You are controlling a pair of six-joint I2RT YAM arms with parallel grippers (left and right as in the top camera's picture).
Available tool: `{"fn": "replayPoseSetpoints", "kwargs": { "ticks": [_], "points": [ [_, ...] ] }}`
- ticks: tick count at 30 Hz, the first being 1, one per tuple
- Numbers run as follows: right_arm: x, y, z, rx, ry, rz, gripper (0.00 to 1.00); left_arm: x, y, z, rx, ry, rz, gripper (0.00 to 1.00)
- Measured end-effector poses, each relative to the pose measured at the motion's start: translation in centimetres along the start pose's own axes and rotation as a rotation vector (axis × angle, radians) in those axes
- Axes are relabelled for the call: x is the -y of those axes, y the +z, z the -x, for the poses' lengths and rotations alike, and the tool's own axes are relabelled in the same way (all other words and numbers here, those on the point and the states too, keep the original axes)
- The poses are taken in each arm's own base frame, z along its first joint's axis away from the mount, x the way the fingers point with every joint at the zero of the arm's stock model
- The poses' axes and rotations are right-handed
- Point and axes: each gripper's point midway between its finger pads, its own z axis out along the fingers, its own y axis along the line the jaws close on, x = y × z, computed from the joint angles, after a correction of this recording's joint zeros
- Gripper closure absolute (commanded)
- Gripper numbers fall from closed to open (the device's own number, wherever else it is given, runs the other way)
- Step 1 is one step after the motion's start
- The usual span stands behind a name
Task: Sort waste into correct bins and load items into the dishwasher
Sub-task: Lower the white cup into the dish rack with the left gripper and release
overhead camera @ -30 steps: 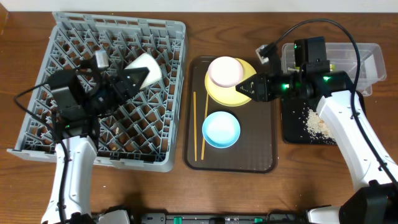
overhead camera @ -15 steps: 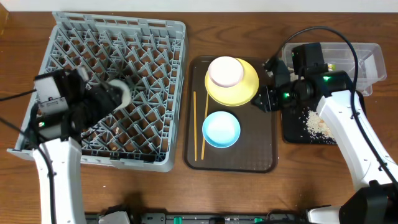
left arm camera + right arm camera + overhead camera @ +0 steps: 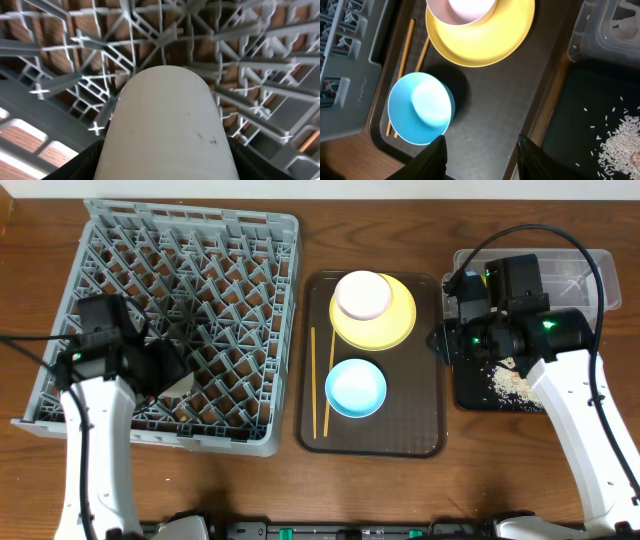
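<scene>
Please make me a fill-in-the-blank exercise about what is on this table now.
1. The white bowl sits on the round ____ plate.
2. The loose rice-like scraps lie in the shallow ____ rectangular tray.
3. The small white cup is held by the ____ gripper over the grey plastic dish rack.
Missing words: yellow; black; left.

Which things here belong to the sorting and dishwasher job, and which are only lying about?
Job: dish rack, white cup, yellow plate, bowl, blue saucer, chopsticks, rice scraps, black tray, clear tub.
Lying about: brown serving tray.
</scene>
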Motion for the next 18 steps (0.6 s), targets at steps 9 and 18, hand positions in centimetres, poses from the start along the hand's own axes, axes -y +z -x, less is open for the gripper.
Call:
{"fn": "replayPoseSetpoints", "kwargs": {
  "ticks": [9, 18],
  "points": [
    [0.0, 0.0, -0.1, -0.003, 0.001, -0.003, 0.57, 1.7, 3.4, -1.8, -0.129, 0.082, 0.036, 0.93],
    [0.1, 0.0, -0.3, -0.010, 0.003, -0.003, 0.55, 1.3, 5.9, -2.8, -0.222, 0.087, 0.084, 0.42]
  ]
}}
